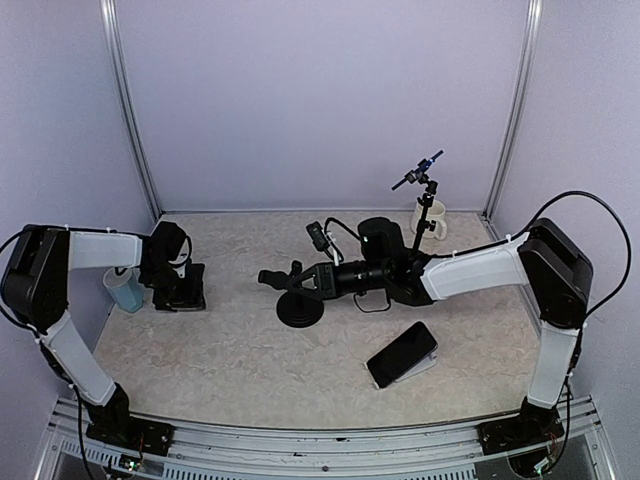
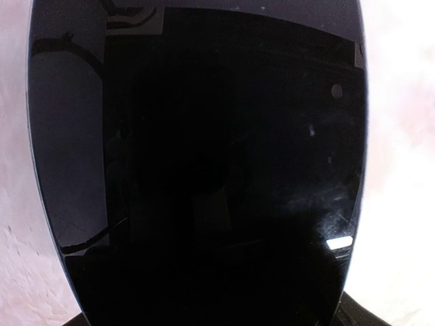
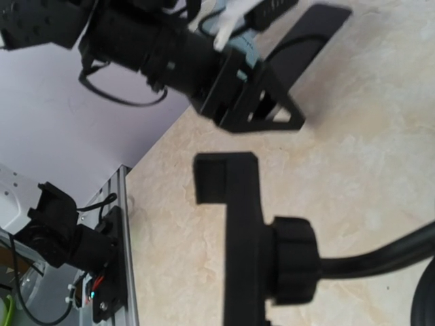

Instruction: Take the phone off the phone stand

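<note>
The black phone (image 1: pixel 402 353) lies flat on the table right of centre, screen up, apart from both grippers. The black phone stand (image 1: pixel 300 311) has a round base at the table's middle. Its clamp (image 3: pixel 234 224) holds nothing, and a knob and a bent neck sit behind it. My right gripper (image 1: pixel 295 277) is level with the clamp; its fingers are hidden in the wrist view. My left gripper (image 1: pixel 178 283) grips a dark glossy slab (image 2: pixel 204 163) at the far left, which fills the left wrist view and hides the fingers.
A white mug (image 1: pixel 431 220) and a small black tripod (image 1: pixel 425 195) stand at the back right. A pale blue cup (image 1: pixel 124 290) stands beside the left arm. Walls close in the back and sides, with a metal rail (image 3: pixel 126 258) along the near edge.
</note>
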### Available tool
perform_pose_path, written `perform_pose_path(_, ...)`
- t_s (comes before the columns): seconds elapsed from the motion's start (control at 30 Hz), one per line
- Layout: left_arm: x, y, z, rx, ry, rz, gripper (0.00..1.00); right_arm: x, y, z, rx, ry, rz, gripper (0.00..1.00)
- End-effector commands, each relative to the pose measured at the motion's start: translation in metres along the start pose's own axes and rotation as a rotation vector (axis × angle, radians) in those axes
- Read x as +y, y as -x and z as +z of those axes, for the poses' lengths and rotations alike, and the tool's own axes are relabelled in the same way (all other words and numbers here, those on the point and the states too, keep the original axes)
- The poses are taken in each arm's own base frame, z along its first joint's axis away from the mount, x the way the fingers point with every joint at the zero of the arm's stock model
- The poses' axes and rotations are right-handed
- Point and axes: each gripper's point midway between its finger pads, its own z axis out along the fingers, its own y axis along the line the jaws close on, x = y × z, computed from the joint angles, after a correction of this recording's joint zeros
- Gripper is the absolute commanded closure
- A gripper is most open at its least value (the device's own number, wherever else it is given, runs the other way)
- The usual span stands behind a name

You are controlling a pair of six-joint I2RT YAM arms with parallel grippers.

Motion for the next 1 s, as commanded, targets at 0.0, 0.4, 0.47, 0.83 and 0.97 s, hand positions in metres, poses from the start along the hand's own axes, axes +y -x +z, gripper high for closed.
perform_pose_path(0.0,0.001,-0.003,-0.008,-0.008,-0.015,0.006,0.77,-0.001,0.011,0.004,-0.015,0.023,-0.011,1.00)
perform_pose_path(0.4,0.001,-0.020,0.004,0.083,0.003,0.061,0.56,0.002,0.020,0.005,-0.030,0.017,-0.025,1.00)
perform_pose_path(0.47,0.003,-0.020,0.004,0.084,0.019,0.063,0.54,0.001,0.020,0.006,-0.027,0.019,-0.026,1.00)
perform_pose_path(0.83,0.001,-0.028,0.007,0.113,0.045,0.101,0.24,0.000,0.025,0.008,-0.028,0.001,-0.031,1.00)
perform_pose_path(0.97,0.005,-0.024,0.003,0.090,0.068,0.109,0.17,-0.001,0.026,0.010,-0.032,0.007,-0.019,1.00)
